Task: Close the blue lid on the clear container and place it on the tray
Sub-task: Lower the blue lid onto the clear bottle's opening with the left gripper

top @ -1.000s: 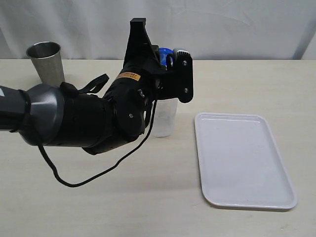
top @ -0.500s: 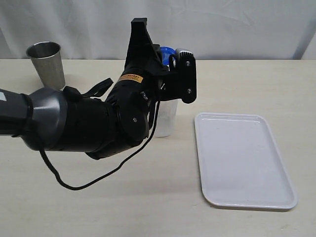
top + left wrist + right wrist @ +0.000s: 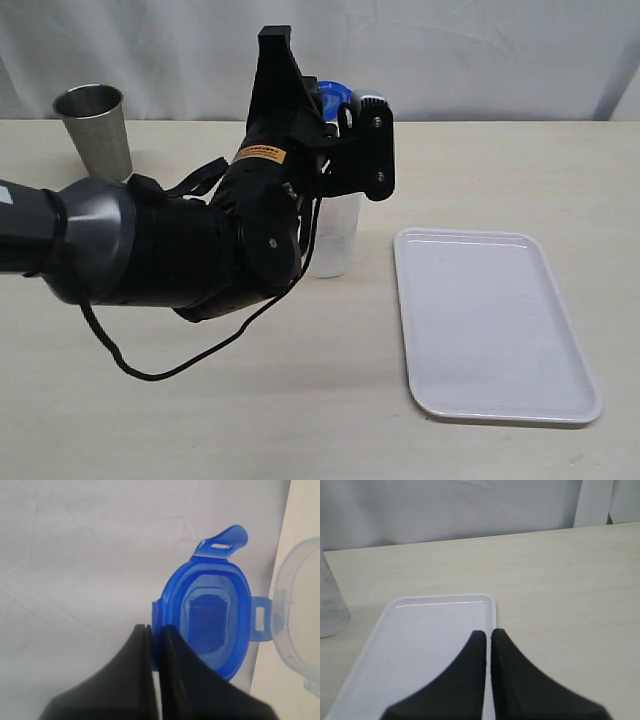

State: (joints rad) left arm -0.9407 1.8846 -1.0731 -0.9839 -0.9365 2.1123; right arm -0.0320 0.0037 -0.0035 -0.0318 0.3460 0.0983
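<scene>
Fingers (image 3: 132, 680) of the left gripper (image 3: 154, 629) pinch the lid (image 3: 210, 615) by its edge over the container (image 3: 335, 240), just left of the tray (image 3: 495, 330); right gripper (image 3: 487, 632) clenched, empty; square lid to rim, lower level, press evenly.

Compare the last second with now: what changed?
The left gripper, shut on the blue lid, edged slightly upward above the clear container. The blue lid stayed gripped; the clear container, the tray and the steel cup did not move.
</scene>
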